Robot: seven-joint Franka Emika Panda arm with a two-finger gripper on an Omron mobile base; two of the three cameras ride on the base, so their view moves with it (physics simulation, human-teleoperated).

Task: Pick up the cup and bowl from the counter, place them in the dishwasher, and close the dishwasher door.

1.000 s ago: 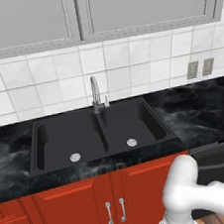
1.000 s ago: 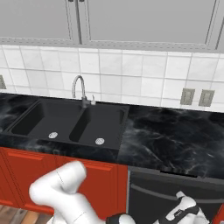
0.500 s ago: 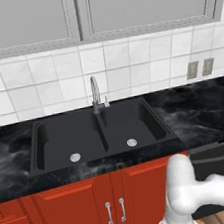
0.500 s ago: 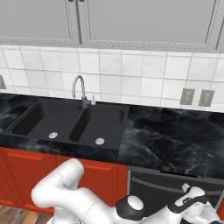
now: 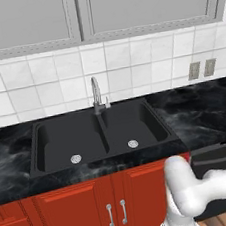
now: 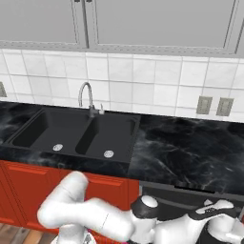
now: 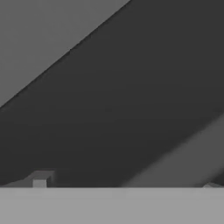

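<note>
Driving this one remotely, here's where I'm at. The arm is reaching low toward the lower right of both base views, hand down in front of the dishwasher (image 6: 190, 200), the dark appliance under the counter (image 6: 190, 147) right of the red cabinets (image 5: 72, 211).

In the hand view the gripper (image 7: 124, 186) is right up against a flat dark panel that runs diagonally across the frame, which I take to be the dishwasher door (image 7: 131, 96). Only the finger tips (image 7: 40, 181) poke up at the bottom edge, one at lower left and one at lower right, set wide apart with nothing between them. So the jaws are spread and empty.

I can't spot the cup or the bowl on the black marble in either base view, and there's nothing in the double sink (image 5: 100, 134) by the faucet (image 5: 97, 94). My guess is they're already in the rack, but I can't see inside to confirm. That makes this the last step: closing the door.

From the left base view the door top looks to be nearly up under the counter edge, though I can't tell if it's fully shut. Next move, I reckon: keep the hand flat on the panel and push until it seats. No grasp needed, just don't slide off the edge.
</note>
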